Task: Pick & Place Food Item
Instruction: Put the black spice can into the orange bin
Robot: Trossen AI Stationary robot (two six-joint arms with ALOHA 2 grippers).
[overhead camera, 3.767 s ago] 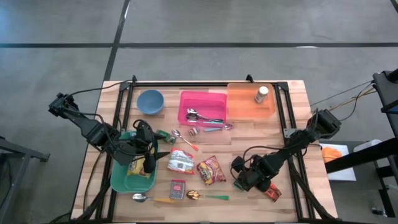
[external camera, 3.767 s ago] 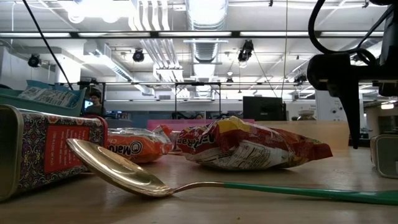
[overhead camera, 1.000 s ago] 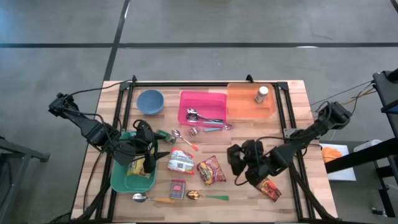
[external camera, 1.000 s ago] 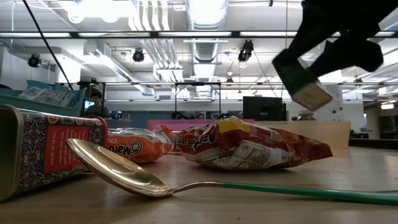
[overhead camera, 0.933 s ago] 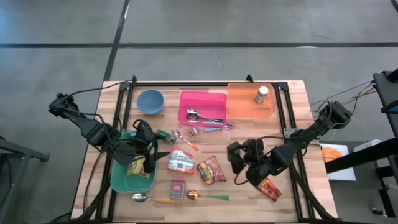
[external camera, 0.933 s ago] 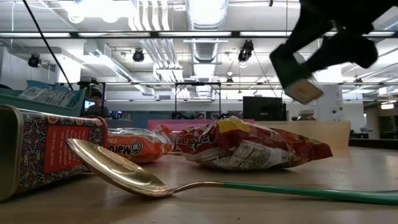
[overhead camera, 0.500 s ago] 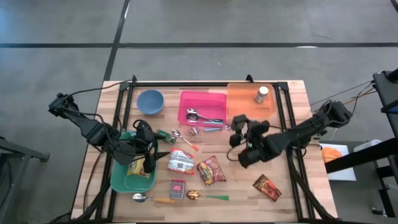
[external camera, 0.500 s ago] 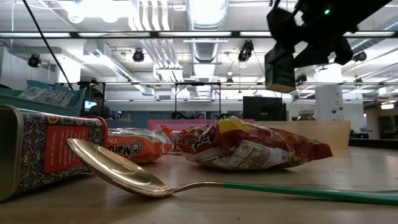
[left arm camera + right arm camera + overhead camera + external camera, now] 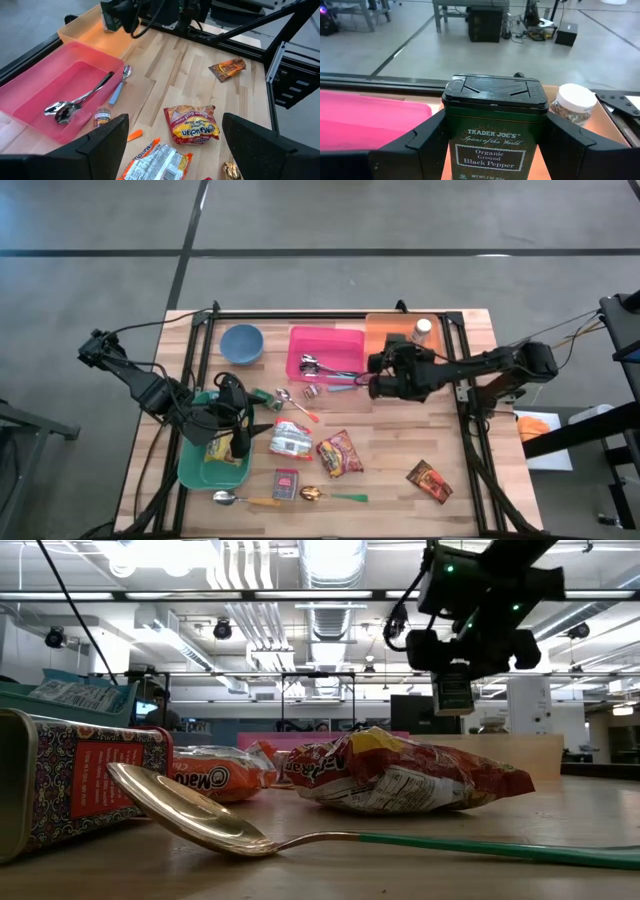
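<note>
wooden slats make up your surface (image 9: 470, 470), with grey floor around it. your right end effector (image 9: 378, 376) is clamped on a green pepper tin (image 9: 494, 131) reading "trader joe's organic ground black pepper", held in the air at the near edge of the orange bin (image 9: 390, 352), beside a white-lidded jar (image 9: 574, 103). your left end effector (image 9: 243, 427) hangs with fingers spread wide over the green tray (image 9: 195, 470). nearby lies a "maruchan" noodle packet (image 9: 192, 125).
</note>
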